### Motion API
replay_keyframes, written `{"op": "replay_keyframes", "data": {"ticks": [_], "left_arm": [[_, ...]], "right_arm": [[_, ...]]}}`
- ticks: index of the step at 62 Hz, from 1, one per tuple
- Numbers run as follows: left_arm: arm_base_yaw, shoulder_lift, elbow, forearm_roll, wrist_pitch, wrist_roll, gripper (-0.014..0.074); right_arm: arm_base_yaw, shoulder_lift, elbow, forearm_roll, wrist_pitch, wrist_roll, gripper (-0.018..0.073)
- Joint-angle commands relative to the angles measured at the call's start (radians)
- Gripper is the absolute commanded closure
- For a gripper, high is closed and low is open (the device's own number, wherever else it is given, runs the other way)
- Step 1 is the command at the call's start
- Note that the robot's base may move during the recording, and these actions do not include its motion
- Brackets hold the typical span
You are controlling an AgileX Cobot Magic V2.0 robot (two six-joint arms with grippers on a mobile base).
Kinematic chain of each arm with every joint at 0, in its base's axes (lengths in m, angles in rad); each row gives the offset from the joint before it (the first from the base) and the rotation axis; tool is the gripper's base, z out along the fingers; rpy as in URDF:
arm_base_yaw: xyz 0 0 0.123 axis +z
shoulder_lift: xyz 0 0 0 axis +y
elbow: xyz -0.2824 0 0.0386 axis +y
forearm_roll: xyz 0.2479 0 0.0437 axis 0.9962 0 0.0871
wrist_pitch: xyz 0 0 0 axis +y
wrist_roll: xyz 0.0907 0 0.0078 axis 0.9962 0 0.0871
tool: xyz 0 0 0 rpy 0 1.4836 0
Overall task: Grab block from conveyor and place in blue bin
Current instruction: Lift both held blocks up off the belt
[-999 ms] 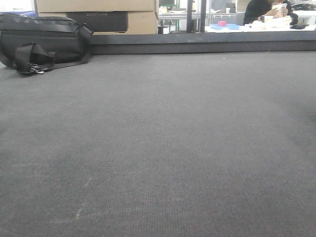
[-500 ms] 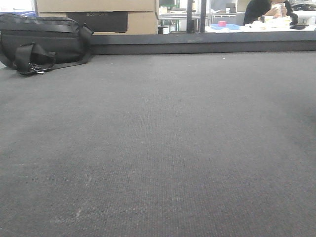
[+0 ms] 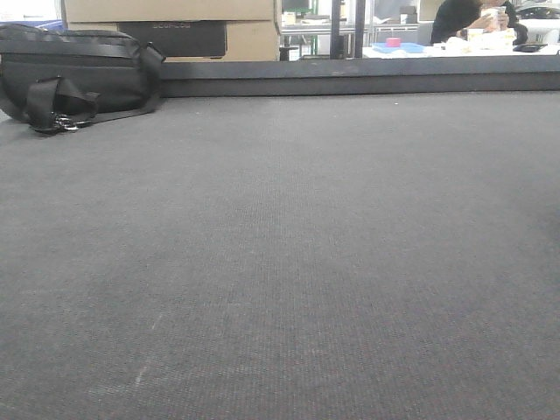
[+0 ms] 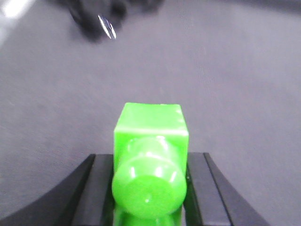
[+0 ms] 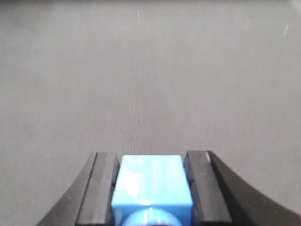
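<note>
The conveyor is a wide dark grey woven belt that fills the front view; no block lies on it there and neither gripper shows there. In the left wrist view my left gripper is shut on a bright green block, with a round green knob facing the camera, above the belt. In the right wrist view my right gripper is shut on a blue block above the belt. I cannot make out the blue bin for certain.
A black bag lies at the belt's far left, blurred in the left wrist view. Cardboard boxes stand behind a dark rail. A small blue tray-like thing and a seated person are far back right.
The person in the background has shifted slightly. Nothing on the belt has visibly moved.
</note>
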Motion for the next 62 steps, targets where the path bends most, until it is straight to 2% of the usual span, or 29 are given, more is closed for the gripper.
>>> {"op": "replay_keyframes", "data": {"ticks": [1, 7, 16, 35, 62], "left_arm": [[0.005, -0.095, 0.092, 0.004, -0.099, 0.000, 0.0708], [0.005, -0.195, 0.150, 0.051, -0.101, 0.000, 0.0708], [0.005, -0.378, 0.156, 0.142, -0.067, 0.000, 0.0708], [0.005, -0.625, 0.156, 0.141, -0.067, 0.000, 0.0708], [0.005, -0.656, 0.158, 0.141, -0.073, 0.000, 0.0708]], "right_arm": [[0.001, -0.075, 0.090, 0.001, -0.110, -0.011, 0.0721], [0.001, -0.152, 0.123, 0.001, -0.114, -0.011, 0.0721], [0.001, -0.274, 0.123, 0.001, -0.125, -0.011, 0.0721], [0.001, -0.430, 0.123, 0.001, -0.131, -0.011, 0.0721], [0.001, -0.436, 0.123, 0.001, -0.130, -0.011, 0.0721]]}}
